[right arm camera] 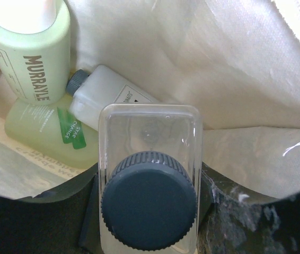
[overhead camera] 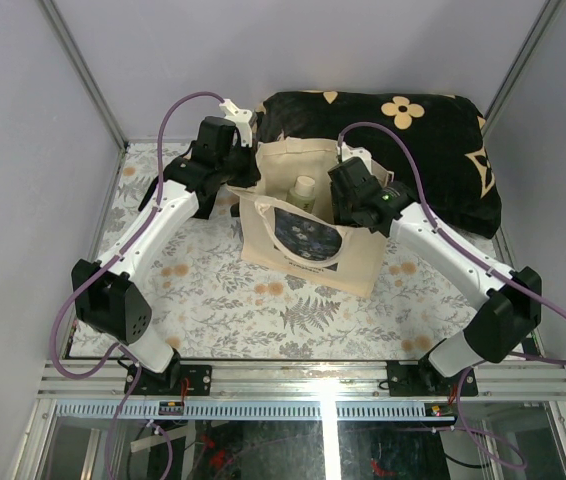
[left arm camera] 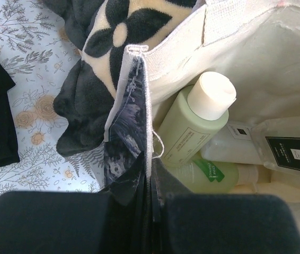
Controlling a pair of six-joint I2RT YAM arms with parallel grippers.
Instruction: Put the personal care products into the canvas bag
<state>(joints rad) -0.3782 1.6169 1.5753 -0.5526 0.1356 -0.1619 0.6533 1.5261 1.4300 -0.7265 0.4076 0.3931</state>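
- Three products lay inside the canvas bag [overhead camera: 308,240]: one green bottle [left arm camera: 192,132] leaning upright, a second green bottle [left arm camera: 209,174] flat beneath it, and the white bottle [left arm camera: 277,151] on its side touching them.
- Only the squat clear bottle [right arm camera: 149,159] seemed left to drop. The right gripper [overhead camera: 351,208] clamped it by its sides within the bag's mouth, above the others.
- The left gripper [left arm camera: 149,211] was pinched tight on the bag's side seam at the rim, apparently holding the bag steady.
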